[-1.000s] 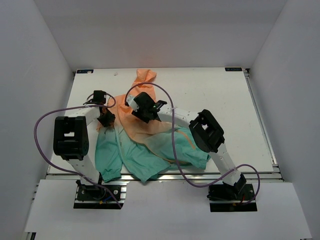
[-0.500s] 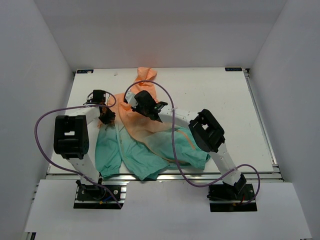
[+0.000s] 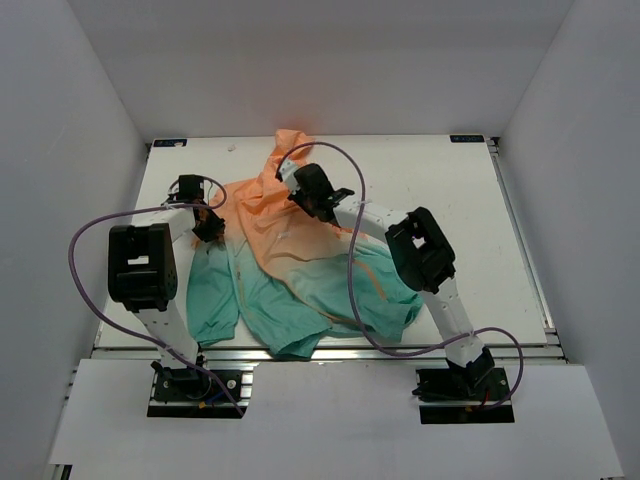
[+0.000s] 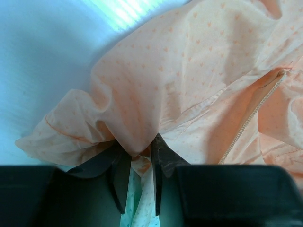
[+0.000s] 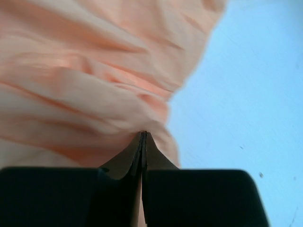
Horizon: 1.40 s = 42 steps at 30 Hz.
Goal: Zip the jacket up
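The jacket [image 3: 290,250] lies crumpled on the white table, peach-orange at the far end and teal-green toward the near edge. My left gripper [image 3: 209,227] is at its left edge. In the left wrist view a bunched fold of dotted peach fabric [image 4: 142,109] is pinched in the left gripper [image 4: 139,161]. The orange zipper teeth [image 4: 251,118] run past on the right. My right gripper [image 3: 302,183] sits at the orange upper part near the hood [image 3: 291,148]. Seen from the right wrist, the right gripper [image 5: 143,137] is pressed shut on orange cloth [image 5: 94,94].
The white table [image 3: 450,200] stretches bare to the right of the jacket, with white walls around it. Purple cables [image 3: 95,235] loop over both arms. The teal hem [image 3: 300,335] reaches the near table edge, between the two arm bases.
The right gripper has shut and moved up and to the right, pulling the orange fabric with it. The left gripper has shifted slightly toward the far end of the table.
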### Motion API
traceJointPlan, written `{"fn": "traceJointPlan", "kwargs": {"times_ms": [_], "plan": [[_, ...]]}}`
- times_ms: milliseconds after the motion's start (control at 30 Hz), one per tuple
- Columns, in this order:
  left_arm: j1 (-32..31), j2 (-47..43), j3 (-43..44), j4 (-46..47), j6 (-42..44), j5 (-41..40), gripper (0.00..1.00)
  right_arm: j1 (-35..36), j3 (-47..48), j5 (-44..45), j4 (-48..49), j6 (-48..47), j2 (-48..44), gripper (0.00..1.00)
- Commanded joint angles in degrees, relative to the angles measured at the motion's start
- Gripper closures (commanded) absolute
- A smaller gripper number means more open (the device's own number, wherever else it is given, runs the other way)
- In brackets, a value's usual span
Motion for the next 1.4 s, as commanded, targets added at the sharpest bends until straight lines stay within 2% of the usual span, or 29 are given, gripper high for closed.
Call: {"fn": "traceJointPlan", "kwargs": {"times_ms": [0,167,200,233,267,333,567,800,933,1033,1067,1100,1200,1300,1367], "plan": [[0.6,2.7,0.0,-0.8,2.5,-1.1,0.67,-2.3,-1.1,4.2,4.4,4.2,-4.8,1.00],[0.6,3.0,-0.2,0.7,3.8,0.3,0.67,-4.9,-0.6,-7.9,2.3,2.5,-6.2,1.00],[0.6,3.4,0.0,0.5,4.1,0.3,0.68,-4.9,-0.4,-9.8,0.8,1.6,-6.4,0.90],[0.6,3.6,0.0,0.5,4.3,0.5,0.68,-4.8,-0.4,-13.5,0.8,1.3,-6.5,0.63],[0.6,3.6,0.0,0.6,4.6,0.9,0.68,-4.7,-0.8,-16.4,0.9,0.7,-6.6,0.55],[0.6,3.6,-0.2,1.1,4.8,1.7,0.69,-4.4,-0.1,-18.9,1.2,0.5,-6.1,0.47],[0.6,3.6,0.0,0.4,5.7,1.7,0.72,-3.2,7.8,-19.4,-3.9,-2.7,0.8,0.35],[0.7,3.3,-0.1,0.6,6.5,1.8,0.73,-2.0,15.3,-9.1,-2.5,-2.2,7.2,0.33],[0.6,3.3,0.3,0.6,6.9,1.2,0.74,-2.0,19.5,-6.5,-5.4,-3.7,10.2,0.35],[0.6,3.3,0.6,0.8,6.9,1.0,0.75,-1.9,17.6,-3.7,-3.6,-2.3,9.6,0.71],[0.6,3.4,0.6,0.6,6.8,0.7,0.76,-1.9,16.6,-2.6,-0.8,-1.7,8.3,0.80],[0.6,3.7,0.7,0.4,6.7,0.4,0.78,-1.9,14.4,-0.1,0.9,-1.1,7.5,0.99],[0.6,4.7,2.0,-0.9,6.0,-1.1,0.83,-2.3,12.4,5.1,4.7,-0.1,5.2,1.00],[0.7,5.9,3.0,-1.5,5.5,-2.1,0.87,-3.9,13.3,7.8,4.3,1.3,4.5,1.00],[0.7,6.9,4.0,-1.6,5.3,-2.1,0.94,-6.3,12.8,9.2,4.4,3.1,4.1,1.00]]}}
